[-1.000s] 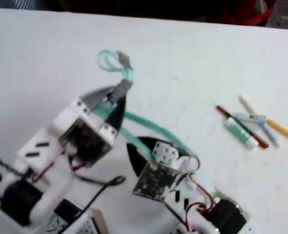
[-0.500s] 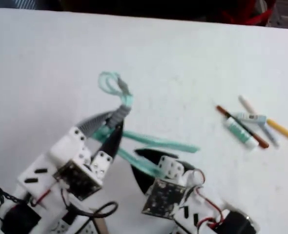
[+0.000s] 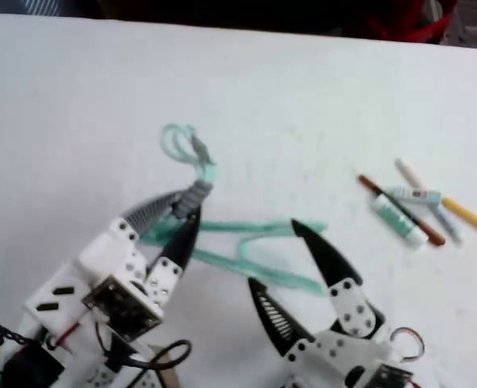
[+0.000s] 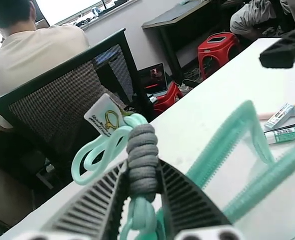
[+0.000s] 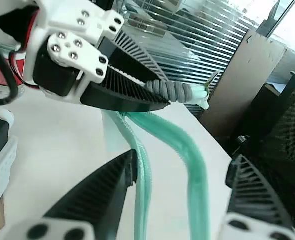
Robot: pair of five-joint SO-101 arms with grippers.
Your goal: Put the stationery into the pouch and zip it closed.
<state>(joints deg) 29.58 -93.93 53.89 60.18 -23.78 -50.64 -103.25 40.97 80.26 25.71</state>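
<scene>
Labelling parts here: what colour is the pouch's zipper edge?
Mint green; the zipper edge shows best in the right wrist view.

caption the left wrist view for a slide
Left gripper shut on the grey ribbed pull of the clear teal-edged pouch, coloured pens beyond on the white table

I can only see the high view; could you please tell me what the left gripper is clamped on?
Observer: In the left wrist view, the left gripper is shut on the grey pull at the pouch's end.
Operator: Thank you. Does the right gripper hold the pouch?
Observer: No. In the right wrist view, the right gripper is open, and the pouch shows its green edges running between the fingers.
Operator: Is anything attached near the pull?
Observer: Yes, a white tag sits on the green loop.
</scene>
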